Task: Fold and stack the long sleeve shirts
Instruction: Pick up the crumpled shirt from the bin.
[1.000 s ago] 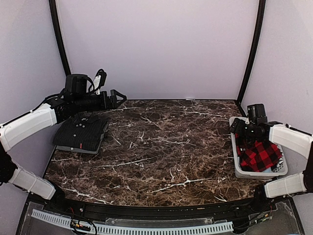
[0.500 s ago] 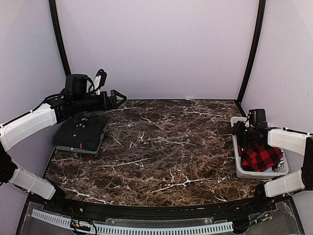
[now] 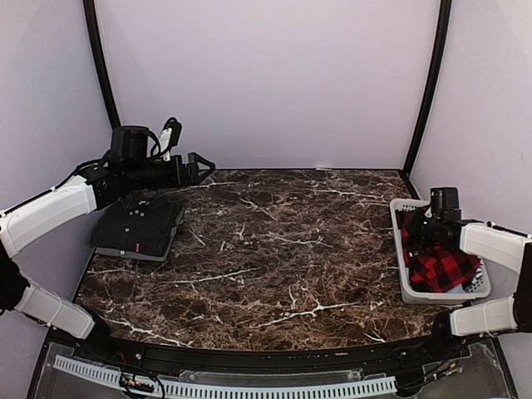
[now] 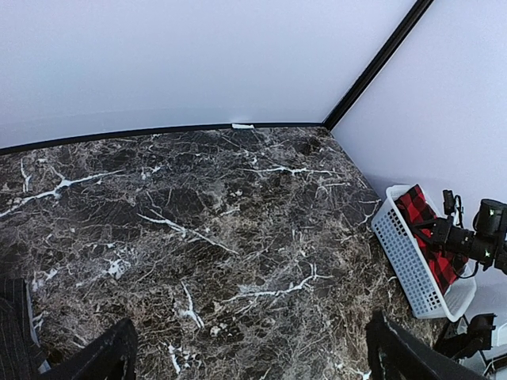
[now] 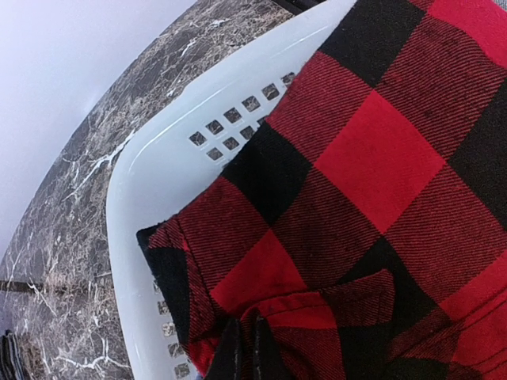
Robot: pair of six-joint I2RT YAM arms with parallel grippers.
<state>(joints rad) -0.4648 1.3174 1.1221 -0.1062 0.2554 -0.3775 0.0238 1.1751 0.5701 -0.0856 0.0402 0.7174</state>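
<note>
A red-and-black check flannel shirt lies bunched in a white basket at the table's right edge. My right gripper reaches into the basket and is shut on a fold of that flannel, its fingertips pinching the cloth close to the basket wall. A dark charcoal striped shirt lies folded at the far left of the table. My left gripper hovers open just behind it, with nothing between its fingers.
The table is dark brown marble with white veins. Black frame posts rise at the back corners against pale walls. The basket also shows at the right in the left wrist view.
My right gripper has dropped into the basket and closed on the flannel. The left arm and the charcoal shirt have not moved.
</note>
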